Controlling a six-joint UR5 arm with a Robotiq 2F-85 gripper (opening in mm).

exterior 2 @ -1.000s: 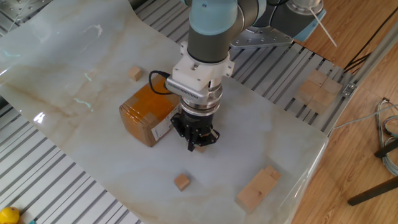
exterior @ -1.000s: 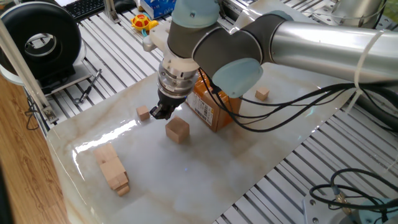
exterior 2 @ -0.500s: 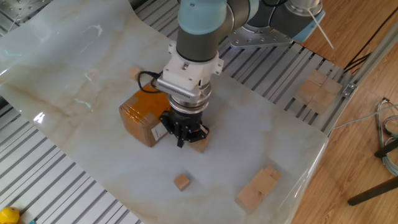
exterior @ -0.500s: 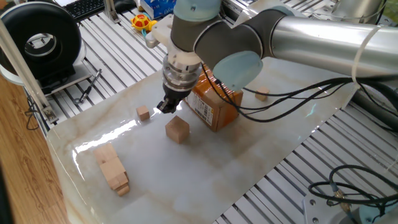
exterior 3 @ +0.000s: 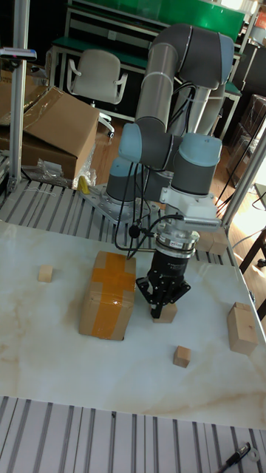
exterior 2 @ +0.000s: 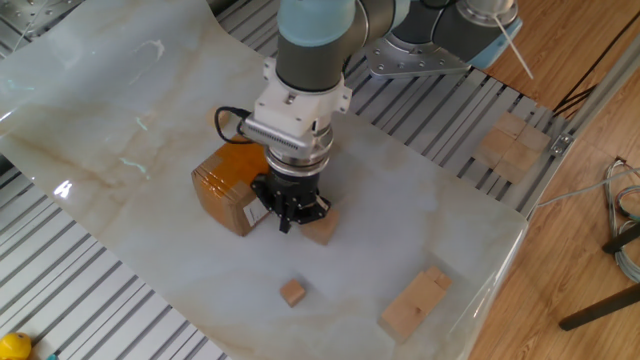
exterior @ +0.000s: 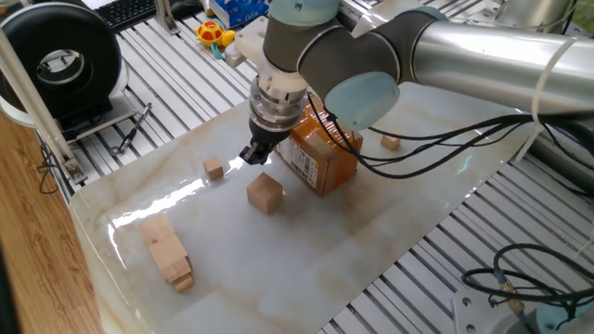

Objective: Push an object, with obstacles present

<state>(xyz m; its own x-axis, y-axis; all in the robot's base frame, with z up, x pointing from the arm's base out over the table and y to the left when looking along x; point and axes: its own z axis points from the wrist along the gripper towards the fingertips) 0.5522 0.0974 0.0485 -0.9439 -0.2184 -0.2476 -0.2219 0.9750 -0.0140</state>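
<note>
White marble tabletop [exterior: 371, 232] holds a plain light-wood cube [exterior: 264, 194] near the closed, empty pincer [exterior: 252, 155].

Orange-brown box [exterior 3: 108, 294] — white label; pale wood cube [exterior: 264, 194]; white-marbled table [exterior: 371, 223].

No readable text, brand, number or sign is showing in any of the views. The cardboard box [exterior: 320, 158] is carrying a white label [exterior: 303, 163] on the side facing about 7 o'clock in one fixed view, with dark print that is staying too small and blurred to make out. The same label [exterior 2: 264, 209] is showing in the other fixed view, largely hidden behind the gripper [exterior 2: 288, 212].
</note>
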